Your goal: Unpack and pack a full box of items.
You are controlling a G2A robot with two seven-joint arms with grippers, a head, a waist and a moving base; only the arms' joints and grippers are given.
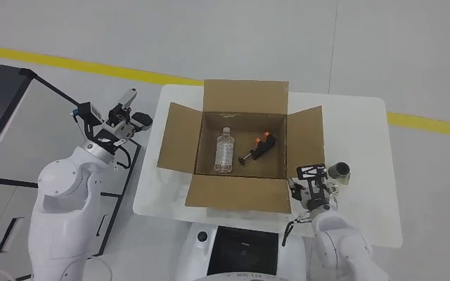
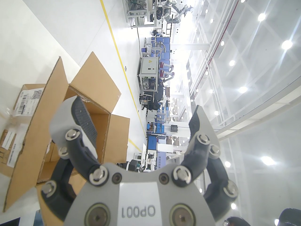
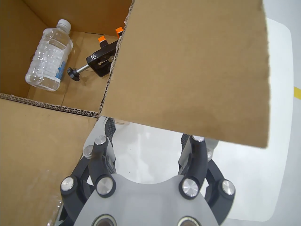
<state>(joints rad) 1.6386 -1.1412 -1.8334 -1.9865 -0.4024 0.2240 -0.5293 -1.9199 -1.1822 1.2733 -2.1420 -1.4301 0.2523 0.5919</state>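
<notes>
An open cardboard box (image 1: 239, 193) stands mid-table with all flaps spread. Inside lie a clear water bottle (image 1: 224, 149) (image 3: 48, 59) and, beside it, a black clamp with orange tips (image 1: 259, 149) (image 3: 101, 59). My right gripper (image 1: 314, 184) (image 3: 148, 135) is open just outside the box's near right corner, its fingertips tucked under the right flap (image 3: 188, 59) and holding nothing. My left gripper (image 1: 135, 109) (image 2: 137, 114) is open and empty, raised off the table's left side, with the box (image 2: 101, 90) in view beyond it.
A small dark cylindrical object (image 1: 340, 169) lies on the white table (image 1: 358, 119) just right of the right gripper. The table's right edge is bare. A dark frame (image 1: 21, 91) stands on the floor to the left of the table.
</notes>
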